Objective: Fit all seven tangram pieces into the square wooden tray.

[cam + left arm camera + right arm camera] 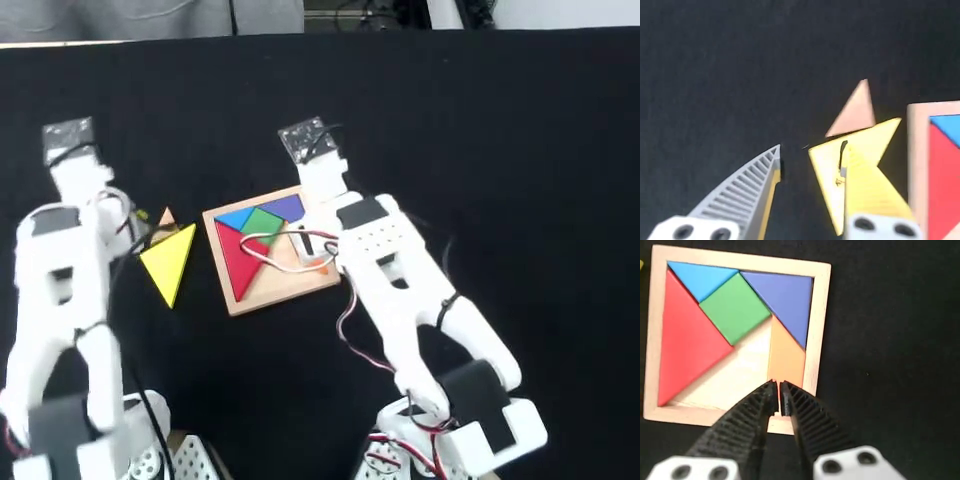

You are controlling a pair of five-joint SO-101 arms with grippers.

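The square wooden tray (821,325) holds a large red triangle (687,340), a light blue triangle (702,277), a green square (735,307), a violet-blue triangle (785,295) and an orange piece (786,355). Bare wood (737,377) shows between the red and orange pieces. My right gripper (778,386) is shut and empty, its tips over the orange piece's edge near the tray's rim. A big yellow triangle (867,142) and a small peach triangle (856,111) lie touching on the cloth beside the tray (285,290). My left gripper (811,150) is open, one finger (865,185) over the yellow triangle (168,262).
Black cloth covers the table (500,150). The right arm (400,290) stretches over the tray's corner, and the left arm (60,260) stands at the table's left side. Open cloth lies to the right and at the back.
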